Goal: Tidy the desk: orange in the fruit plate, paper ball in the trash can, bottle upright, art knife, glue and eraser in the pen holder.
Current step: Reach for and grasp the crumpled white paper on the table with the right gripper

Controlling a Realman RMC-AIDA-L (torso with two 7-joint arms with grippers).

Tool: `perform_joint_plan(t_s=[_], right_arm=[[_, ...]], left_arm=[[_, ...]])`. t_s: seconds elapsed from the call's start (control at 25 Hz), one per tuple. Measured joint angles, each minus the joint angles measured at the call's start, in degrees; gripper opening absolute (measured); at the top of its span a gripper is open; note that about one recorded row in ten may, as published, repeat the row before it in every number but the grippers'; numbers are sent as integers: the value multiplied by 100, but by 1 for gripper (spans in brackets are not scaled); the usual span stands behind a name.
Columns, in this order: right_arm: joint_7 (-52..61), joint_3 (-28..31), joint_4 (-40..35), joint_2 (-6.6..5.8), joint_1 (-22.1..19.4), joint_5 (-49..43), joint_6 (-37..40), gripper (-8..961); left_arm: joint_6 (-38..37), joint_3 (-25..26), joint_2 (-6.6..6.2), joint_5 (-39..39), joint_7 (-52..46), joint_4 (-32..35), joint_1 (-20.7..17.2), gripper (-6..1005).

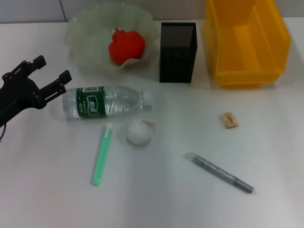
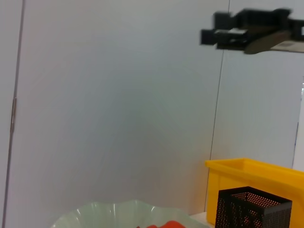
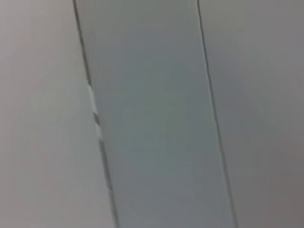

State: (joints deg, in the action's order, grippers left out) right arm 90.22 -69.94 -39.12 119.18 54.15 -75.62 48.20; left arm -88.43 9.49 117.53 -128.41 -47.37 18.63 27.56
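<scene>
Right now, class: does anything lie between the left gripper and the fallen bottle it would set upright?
Nothing visible does. In the head view the left gripper, fingers apart, is beside the base end of the bottle, with only bare desk between them. The green glue stick and paper ball lie on the bottle's near side.

surface (image 3: 152,114): a flat, pale grey-white wall or panel fills the whole right wrist view
middle panel (image 3: 147,95): a slightly cooler, greenish-grey band between two thin dark lines
first seam (image 3: 95,114): a thin dark line running slantwise across the surface, with short bright marks along part of it
second seam (image 3: 213,114): a thinner dark line, slanted much like the first, well apart from it
outer areas (image 3: 38,142): plain light grey on either side of the band
objects: only the panel surface can be made out
</scene>
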Motion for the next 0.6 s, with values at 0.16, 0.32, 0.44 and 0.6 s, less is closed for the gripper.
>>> perform_joint_plan(t_s=[0.16,0.32,0.44,0.6], right_arm=[[47,623,3,-10,-317,17,1284,676],[120,864,-29,-106,-727,19,2486,683],[136,852,-16,-218,-969,-27,3110,688],[299,851,-20,-344,-1279,-449,3707,694]], left_arm=[[-21,0,-7,-13,0,0,-10,842],[-44,-39,-21,-34,0,0,-9,842],[-65,-174,-25,-32,-3,5,4,842],[-79,-318,-36,-28,-43,36,26,842]])
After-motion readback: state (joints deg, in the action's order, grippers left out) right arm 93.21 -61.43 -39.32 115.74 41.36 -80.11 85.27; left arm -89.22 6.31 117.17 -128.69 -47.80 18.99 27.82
